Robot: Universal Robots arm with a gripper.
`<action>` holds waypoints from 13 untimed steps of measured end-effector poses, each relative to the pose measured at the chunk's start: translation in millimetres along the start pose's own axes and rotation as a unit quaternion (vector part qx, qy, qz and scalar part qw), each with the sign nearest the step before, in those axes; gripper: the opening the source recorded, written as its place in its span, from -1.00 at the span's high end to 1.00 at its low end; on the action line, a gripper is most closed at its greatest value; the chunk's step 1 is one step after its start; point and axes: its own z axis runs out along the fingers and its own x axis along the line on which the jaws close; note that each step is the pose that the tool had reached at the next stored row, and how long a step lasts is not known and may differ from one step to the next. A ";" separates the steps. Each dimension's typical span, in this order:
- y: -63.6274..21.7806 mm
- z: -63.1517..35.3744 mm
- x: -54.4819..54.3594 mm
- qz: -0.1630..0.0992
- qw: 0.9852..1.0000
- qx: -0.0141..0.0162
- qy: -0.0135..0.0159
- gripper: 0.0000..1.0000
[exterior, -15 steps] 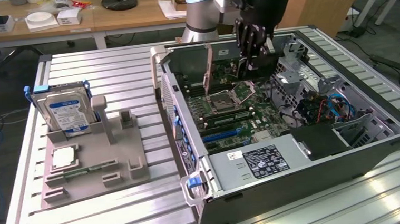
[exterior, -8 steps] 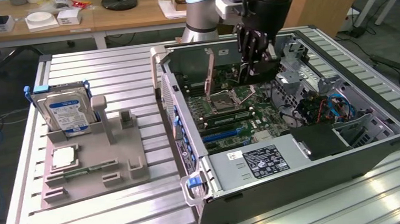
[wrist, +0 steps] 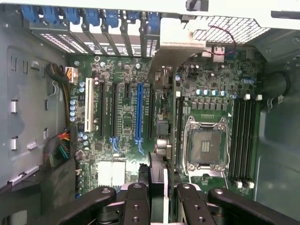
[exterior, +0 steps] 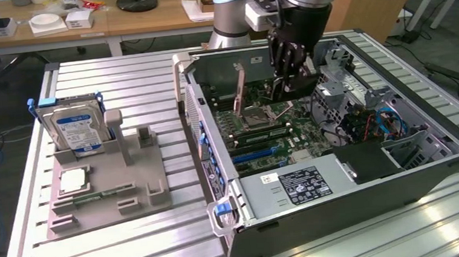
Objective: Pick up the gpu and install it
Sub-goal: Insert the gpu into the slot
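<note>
Wrist view — my fingers pinch the gpu edge-on above the motherboard; pickup done, seating seemingly left — exterior view puts my gripper at one o'clock.

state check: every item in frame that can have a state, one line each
pincer: shut on the gpu
gpu: held on edge over the motherboard; seated or not, cannot tell
computer case: lying on its side, side panel off
blue slot: empty
CPU socket: no cooler on it
hard drive: upright in the grey holder, outside the case
</note>
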 end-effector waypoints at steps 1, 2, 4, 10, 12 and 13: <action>1.0 0.9 0.3 0.000 1.000 0.000 0.000 0.45; 2.7 1.8 0.6 0.000 1.000 0.000 0.000 0.45; 6.6 3.5 1.3 0.000 1.000 0.000 0.000 0.45; 11.7 7.1 4.5 0.007 1.000 0.000 0.000 0.45; 11.7 8.1 6.5 0.011 1.000 0.000 0.000 0.45; 11.7 8.7 7.5 0.011 1.000 0.000 0.000 0.45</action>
